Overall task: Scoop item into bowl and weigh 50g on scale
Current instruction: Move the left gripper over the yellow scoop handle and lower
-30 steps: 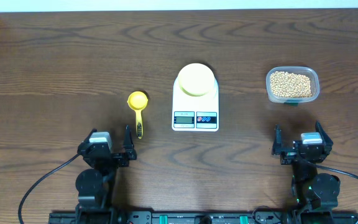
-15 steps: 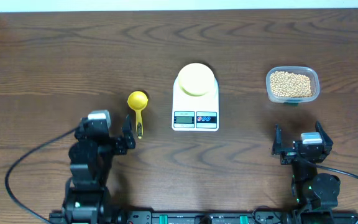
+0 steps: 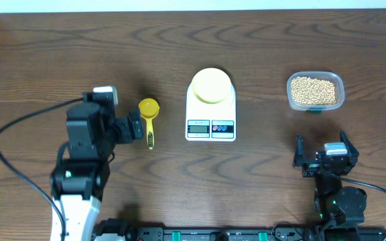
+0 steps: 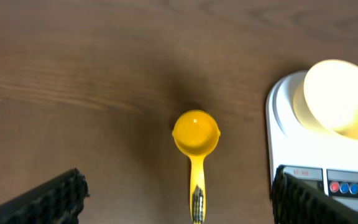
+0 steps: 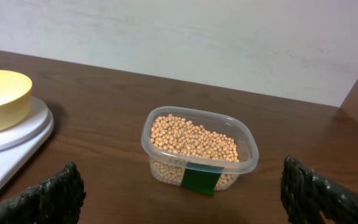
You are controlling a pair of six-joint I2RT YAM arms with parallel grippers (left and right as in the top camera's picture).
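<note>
The beans (image 3: 313, 90) fill a clear tub (image 3: 342, 90) that stands on the bench (image 3: 59, 60) at about 3 o'clock from the scale (image 3: 193, 110), well apart from it. The right wrist view shows a green label (image 5: 199, 179) on the tub's near wall. The pale-yellow bowl (image 3: 210, 85) sits on the scale's round platform at the 12 o'clock end, and the display and three buttons are at the 6 o'clock end. A yellow scoop (image 3: 149, 115) lies at 9 o'clock from the scale, with its cup toward 12 and its handle toward 6. The left jaws are spread wide and hold nothing, just at 9 o'clock of the scoop's handle. In the left wrist view their fingers (image 4: 48, 202) frame the scoop without touching it. The right jaws are also spread wide and hold nothing, at 6 o'clock from the tub.
</note>
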